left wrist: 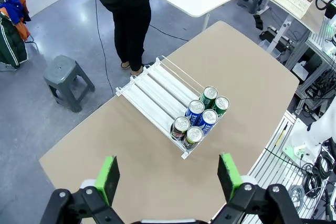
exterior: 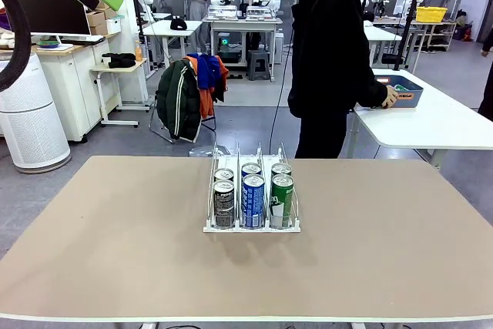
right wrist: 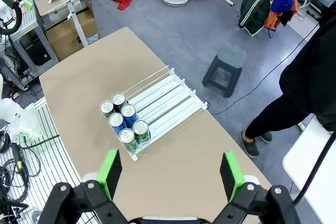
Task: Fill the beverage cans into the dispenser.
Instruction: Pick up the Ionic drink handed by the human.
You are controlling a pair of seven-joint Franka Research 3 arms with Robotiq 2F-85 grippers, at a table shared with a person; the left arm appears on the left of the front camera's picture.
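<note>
The dispenser (exterior: 253,225) stands at the middle of the tan table, its white base and wire dividers forming three lanes. Several beverage cans (exterior: 253,199) stand upright at its near end: black in the left lane, blue-and-white in the middle, green on the right, each with another can behind it. My left gripper (left wrist: 168,177) hangs open high above the table, with the dispenser (left wrist: 155,90) and cans (left wrist: 200,116) far below. My right gripper (right wrist: 170,174) is open too, high above the dispenser (right wrist: 165,98) and cans (right wrist: 124,121). Neither gripper holds anything.
A person in black (exterior: 330,52) stands beyond the table's far edge, turned to a white side table (exterior: 439,125), one hand at a blue tub (exterior: 407,90). A chair with jackets (exterior: 189,94) and a grey stool (left wrist: 65,80) stand on the floor.
</note>
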